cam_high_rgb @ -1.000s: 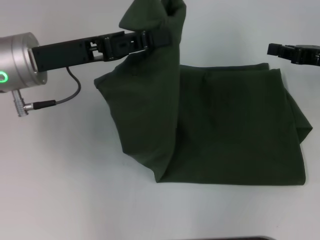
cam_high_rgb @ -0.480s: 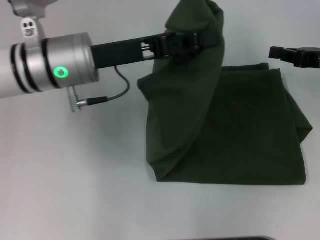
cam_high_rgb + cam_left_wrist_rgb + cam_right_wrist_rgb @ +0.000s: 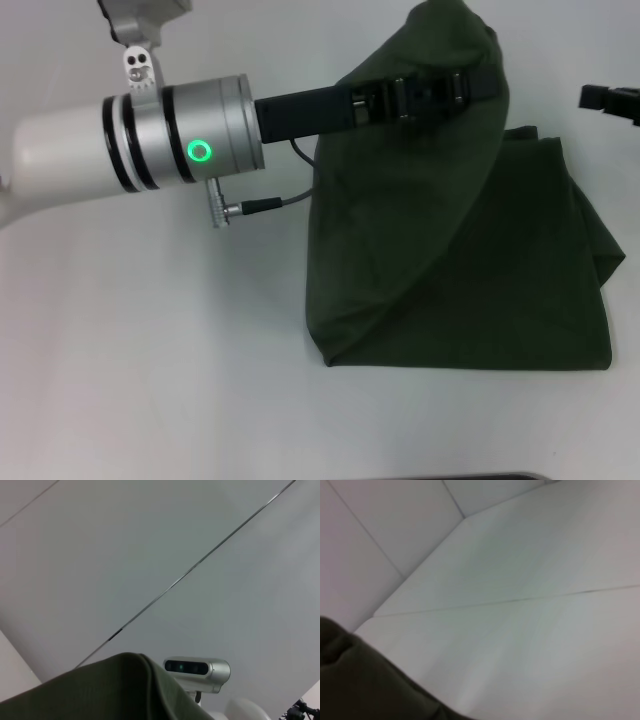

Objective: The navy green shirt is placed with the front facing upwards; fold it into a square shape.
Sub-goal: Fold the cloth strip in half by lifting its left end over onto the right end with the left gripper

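We see the left gripper (image 3: 470,85) clamped on the shirt (image 3: 470,270), lifting a fold above the table (image 3: 150,350); the right gripper (image 3: 610,100), at the right edge, is empty.

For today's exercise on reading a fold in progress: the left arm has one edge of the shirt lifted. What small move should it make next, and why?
Probably carry the edge a little farther toward the robot's right, then lower it. The left gripper is shut on the navy green shirt, holding a raised flap above the flat part, whose right portion is not yet covered. The right gripper is moving away at the far right edge.
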{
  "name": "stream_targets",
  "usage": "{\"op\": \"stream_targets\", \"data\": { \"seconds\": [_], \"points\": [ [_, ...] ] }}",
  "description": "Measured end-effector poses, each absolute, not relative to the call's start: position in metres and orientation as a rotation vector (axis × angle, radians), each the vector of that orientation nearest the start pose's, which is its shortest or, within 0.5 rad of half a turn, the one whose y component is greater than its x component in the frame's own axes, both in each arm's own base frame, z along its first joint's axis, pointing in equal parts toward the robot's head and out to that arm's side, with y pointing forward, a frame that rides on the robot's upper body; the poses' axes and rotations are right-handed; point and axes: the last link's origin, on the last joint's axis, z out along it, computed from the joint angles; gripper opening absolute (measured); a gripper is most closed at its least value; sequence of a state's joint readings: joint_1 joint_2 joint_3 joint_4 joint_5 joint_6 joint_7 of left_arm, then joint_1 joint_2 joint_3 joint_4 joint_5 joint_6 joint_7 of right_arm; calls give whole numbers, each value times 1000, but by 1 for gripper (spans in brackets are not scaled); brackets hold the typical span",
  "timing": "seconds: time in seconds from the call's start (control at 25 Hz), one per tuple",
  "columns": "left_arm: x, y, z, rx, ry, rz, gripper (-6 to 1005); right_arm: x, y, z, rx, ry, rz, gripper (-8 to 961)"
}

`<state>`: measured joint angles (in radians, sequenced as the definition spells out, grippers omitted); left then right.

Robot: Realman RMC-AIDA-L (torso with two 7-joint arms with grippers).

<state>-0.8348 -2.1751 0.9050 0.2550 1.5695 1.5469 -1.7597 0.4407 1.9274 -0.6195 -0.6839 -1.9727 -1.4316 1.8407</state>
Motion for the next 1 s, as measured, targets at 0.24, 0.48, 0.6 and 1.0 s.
{"op": "stream_targets", "data": {
  "seconds": [0.24, 0.48, 0.6, 1.0],
  "points": [
    [-126, 332, -102, -2789, -1355, -1366, 152, 334, 337, 99, -2230, 1235, 674, 18],
    [-121, 329, -115, -2790, -1358, -1346, 155, 335, 335, 107, -2216, 1227, 692, 18],
    [-119, 329, -118, -2788, -1360, -1343, 157, 335, 335, 107, -2217, 1226, 693, 17],
    [-122, 326, -125, -2765, -1401, -1314, 161, 335, 335, 107, -2218, 1226, 696, 18]
  ]
}}
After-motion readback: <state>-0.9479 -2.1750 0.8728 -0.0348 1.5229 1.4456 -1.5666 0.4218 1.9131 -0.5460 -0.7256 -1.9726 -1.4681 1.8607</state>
